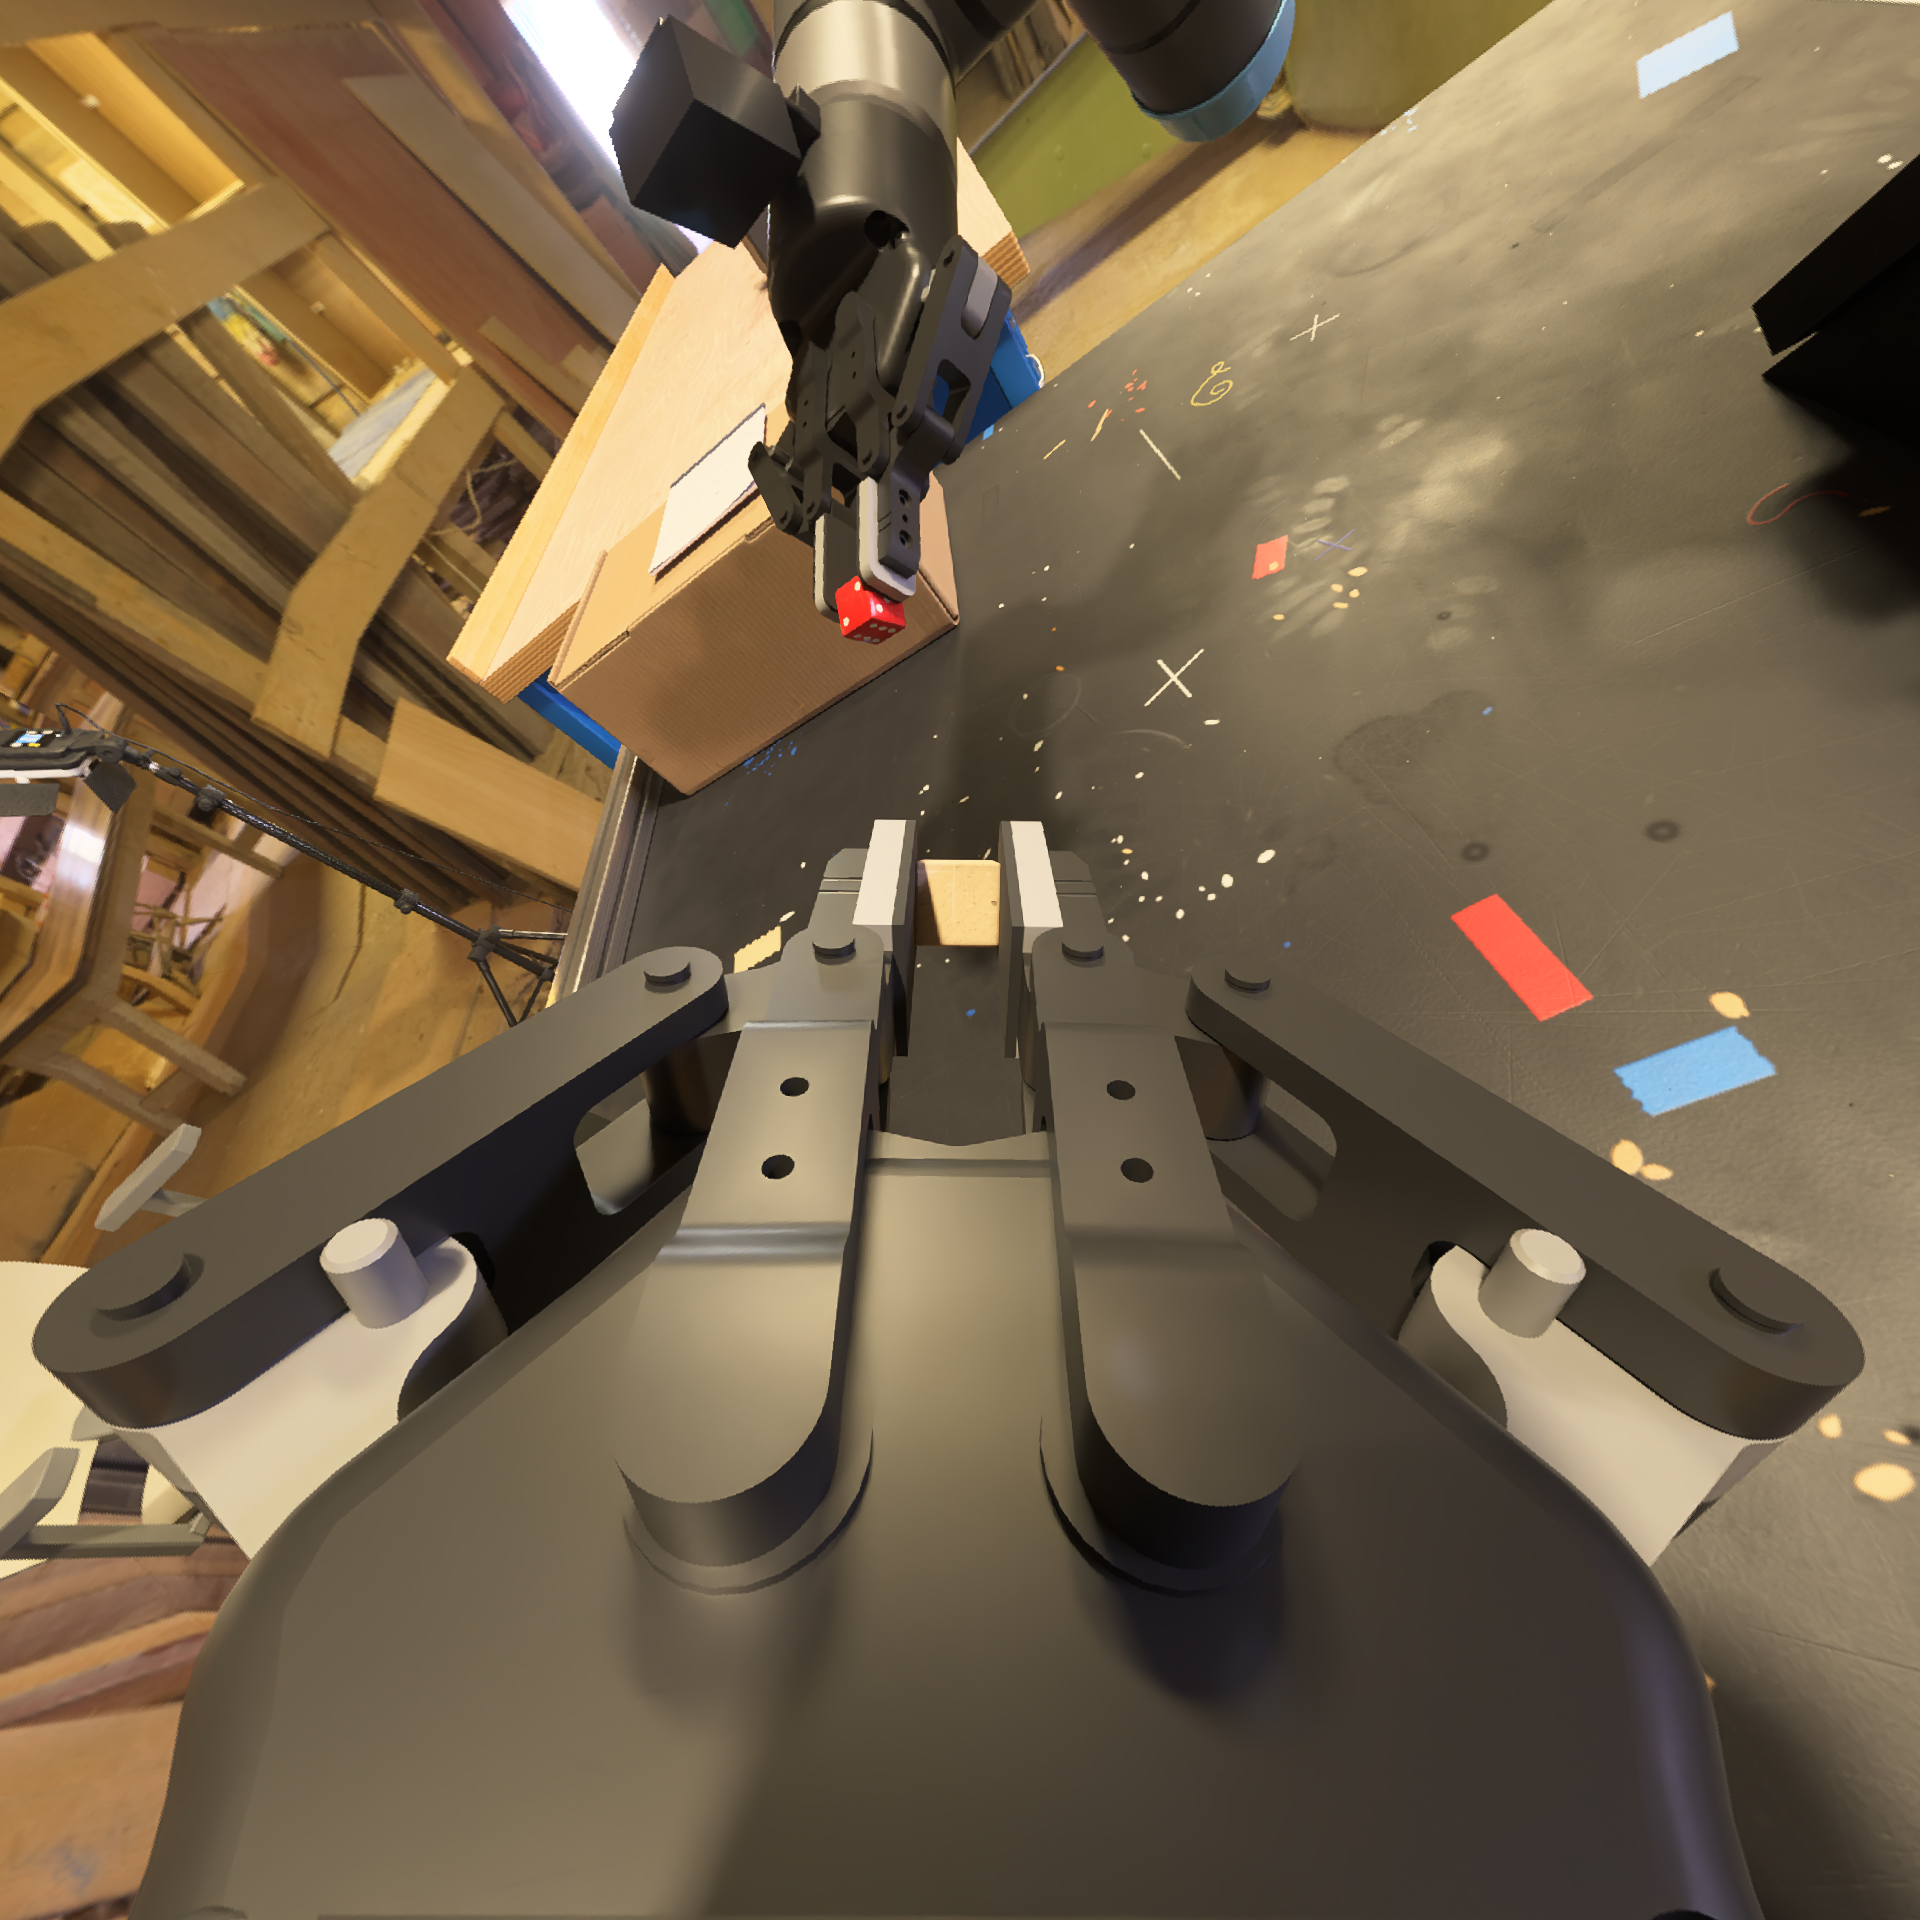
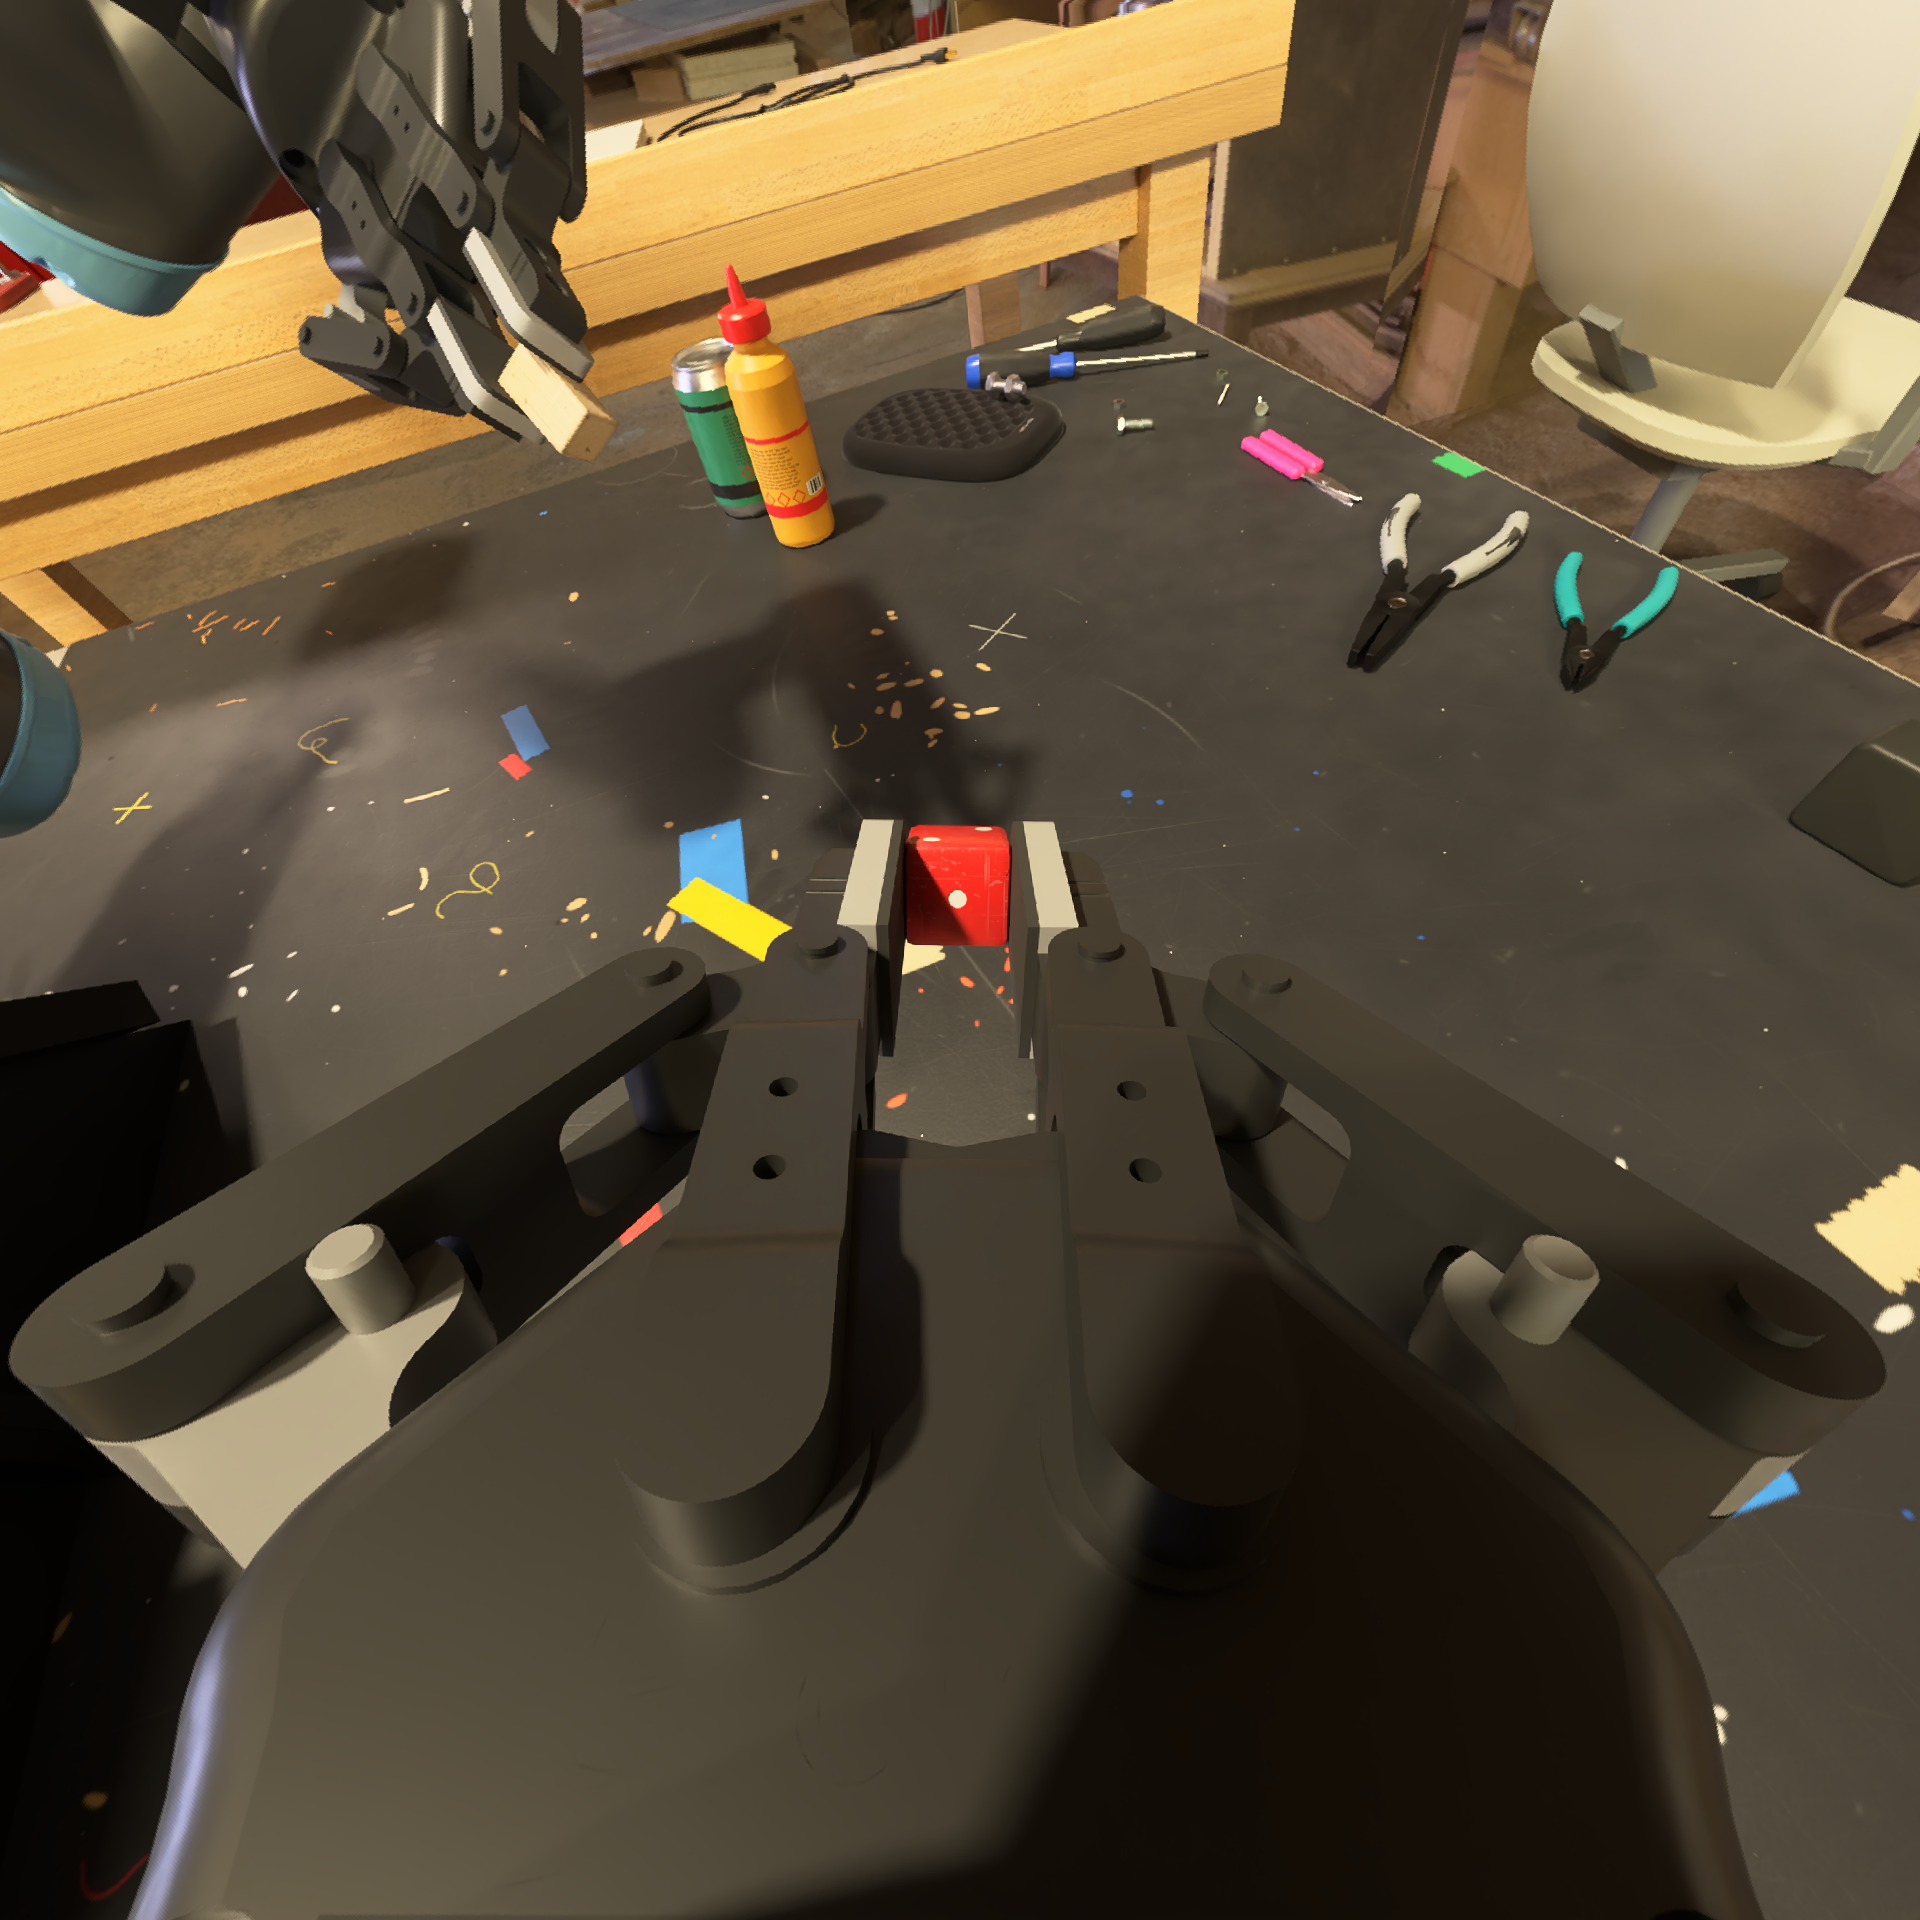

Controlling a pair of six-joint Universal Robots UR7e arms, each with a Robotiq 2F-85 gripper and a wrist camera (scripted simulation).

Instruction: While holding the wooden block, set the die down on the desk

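My left gripper (image 1: 958,878) was clenched on the wooden block (image 1: 958,902), which sat pinched between the two pale pads above the dark desk (image 1: 1507,727), not touching it. From my right wrist camera that same gripper (image 2: 504,358) showed at the upper left, raised well above the desk, the block (image 2: 556,410) sticking out tilted from its tips. Farther right on the desk stood a green can (image 2: 712,436) touching an orange bottle (image 2: 779,436) with a red cap, then a black pad (image 2: 951,431), a screwdriver (image 2: 1081,364), and two pairs of pliers (image 2: 1439,577). My right gripper (image 2: 956,883) was grasping the red die (image 2: 956,883) between its pads, held above the desk (image 2: 1351,883) near a yellow strip of tape (image 2: 727,914). From the left wrist camera the die (image 1: 871,613) hung in front of a cardboard box (image 1: 727,665).
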